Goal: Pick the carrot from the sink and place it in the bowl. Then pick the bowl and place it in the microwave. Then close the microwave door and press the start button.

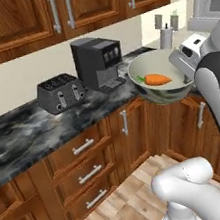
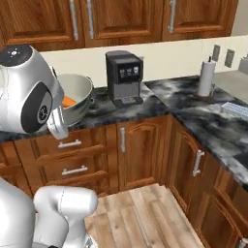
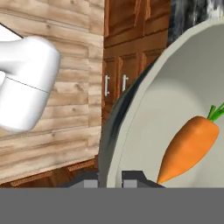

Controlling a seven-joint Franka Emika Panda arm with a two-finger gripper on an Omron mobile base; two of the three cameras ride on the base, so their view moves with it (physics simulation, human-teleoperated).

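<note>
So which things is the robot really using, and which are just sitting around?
Using:
- bowl, held up by the end effector
- carrot, lying inside the bowl

Just sitting around:
- toaster
- coffee machine
- paper towel roll
- counter

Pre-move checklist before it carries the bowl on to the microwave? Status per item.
1. Carrot inside the bowl: ok, it lies on the bowl's floor, green tip showing.
2. Bowl off the counter: ok, it hangs in front of the counter edge, above the drawers.
3. Gripper shut on the bowl rim: ok, the hand view shows a fingertip either side of the rim.
4. Bowl level: cannot tell for sure; it looks slightly tilted in the left base view, carrot not spilling.
5. Clearance to coffee machine and toaster: ok, both stand back on the counter, apart from the bowl.
6. Microwave door open, path free: cannot tell.
</note>
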